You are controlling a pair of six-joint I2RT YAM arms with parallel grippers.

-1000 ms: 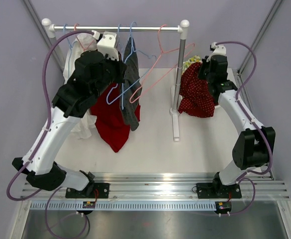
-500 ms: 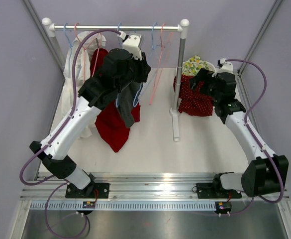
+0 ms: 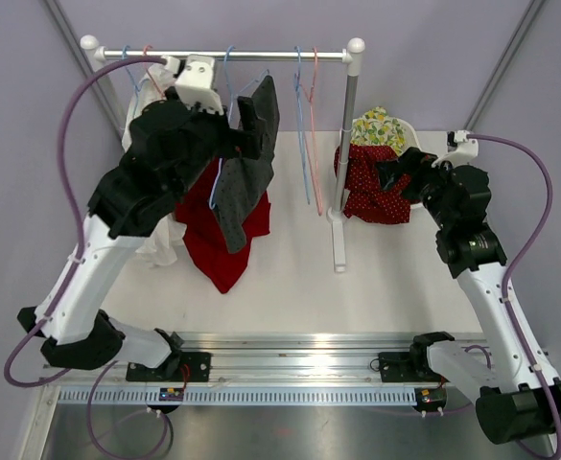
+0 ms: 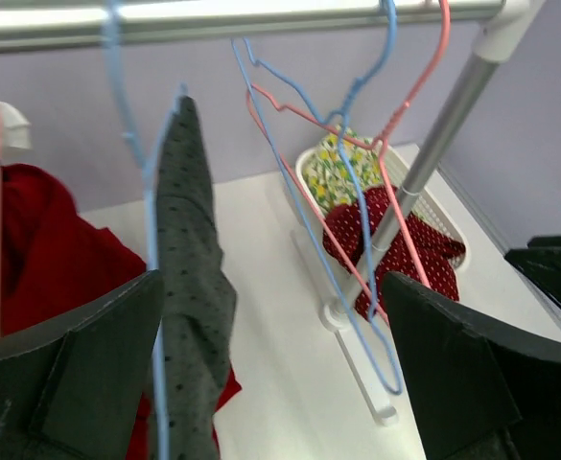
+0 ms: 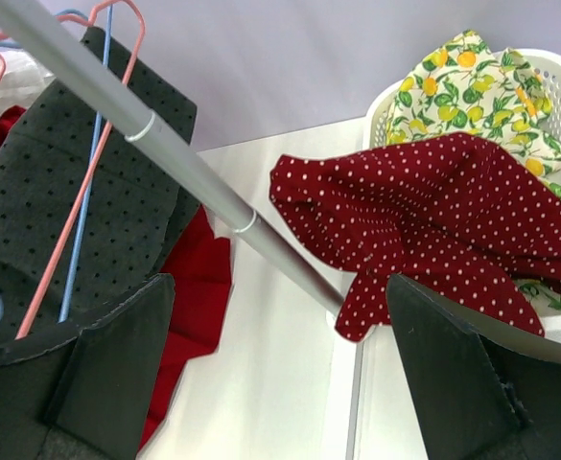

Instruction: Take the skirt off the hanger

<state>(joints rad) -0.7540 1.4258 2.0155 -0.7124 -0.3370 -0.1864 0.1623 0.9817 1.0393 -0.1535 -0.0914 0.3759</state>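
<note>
- Tabletop [image 3: 299, 278] of plain off-white, smooth and matte, closed in by lilac walls [image 3: 433, 38]; a metal rail [image 3: 261, 55] with white end knobs spans the back.
- Red dotted skirt [image 5: 433, 211], soft and crumpled, lies off any hanger, draped over the rim of a white lattice basket [image 5: 558, 86], on a yellow fruit-print cloth [image 5: 462, 86].
- Dark grey dotted garment [image 4: 189, 259] hangs on a thin blue wire hanger [image 4: 151, 287].
- Left gripper [image 4: 272, 283] and right gripper [image 5: 280, 283] both gape wide, clamping nothing.

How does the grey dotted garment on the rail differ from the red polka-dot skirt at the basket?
The grey dotted garment hangs on a blue hanger from the rail; the red polka-dot skirt lies draped over the white basket, on no hanger. The grey one's dots are dark, the red one's white. Both are dotted fabric.
</note>
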